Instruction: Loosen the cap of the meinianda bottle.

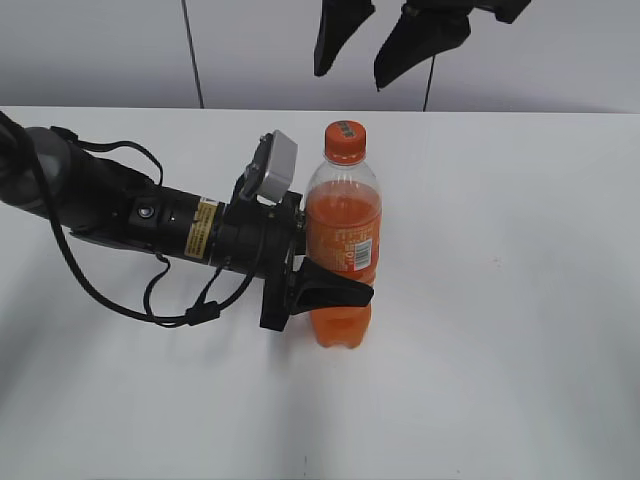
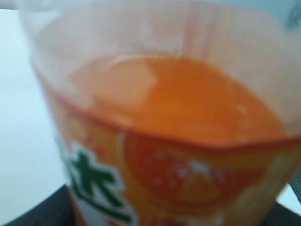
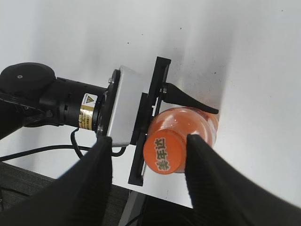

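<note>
In the exterior view the bottle [image 1: 343, 250] stands upright near the middle of a white table [image 1: 500, 330]. It is clear plastic, filled with orange drink up to the shoulder, and it becomes narrow low on the body. An orange label with a white barcode patch goes around the middle. The cap [image 1: 345, 141] is orange, round and ribbed on its side, and it sits on the neck. The left gripper [image 1: 335, 285] comes from the left, lying almost level, and its black fingers clamp the bottle at the label and the waist. The right gripper [image 1: 372, 45] hangs above the cap, well apart from it, with its two dark fingers spread. The table is smooth and matte. Behind it is a pale grey wall with dark vertical seams.

In the left wrist view the bottle [image 2: 164, 141] fills the picture and is blurred. The drink surface shows through the clear wall, and below it the label carries a picture of an orange slice and green characters on white.

In the right wrist view, looking down, the cap [image 3: 164, 151] shows characters on its flat top. It lies between the two black, rough-textured fingers [image 3: 207, 183] of the right gripper [image 3: 148, 155], which stand apart and do not touch it. Left of the bottle [image 3: 188, 123], the left gripper [image 3: 188, 101] reaches one curved black finger around its far side.
</note>
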Controlling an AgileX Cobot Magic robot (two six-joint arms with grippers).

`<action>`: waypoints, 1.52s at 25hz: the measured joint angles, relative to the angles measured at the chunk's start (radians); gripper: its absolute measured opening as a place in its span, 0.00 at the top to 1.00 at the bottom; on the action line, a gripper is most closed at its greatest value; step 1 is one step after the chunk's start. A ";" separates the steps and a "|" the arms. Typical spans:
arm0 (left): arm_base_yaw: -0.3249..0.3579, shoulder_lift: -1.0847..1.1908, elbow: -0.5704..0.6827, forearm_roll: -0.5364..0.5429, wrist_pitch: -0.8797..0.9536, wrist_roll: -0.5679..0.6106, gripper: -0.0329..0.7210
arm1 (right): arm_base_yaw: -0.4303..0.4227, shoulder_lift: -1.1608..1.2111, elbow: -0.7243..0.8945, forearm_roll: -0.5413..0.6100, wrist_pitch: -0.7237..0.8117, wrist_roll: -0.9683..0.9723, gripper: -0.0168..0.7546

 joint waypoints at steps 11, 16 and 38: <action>0.000 0.000 0.000 -0.001 0.001 -0.004 0.41 | 0.000 0.003 0.063 0.002 0.001 0.096 0.49; 0.000 0.000 0.000 -0.001 0.002 -0.004 0.41 | 0.000 0.012 0.064 0.005 0.000 0.109 0.49; 0.000 0.000 0.000 -0.002 0.001 -0.005 0.41 | 0.012 0.062 0.066 0.025 0.000 0.113 0.49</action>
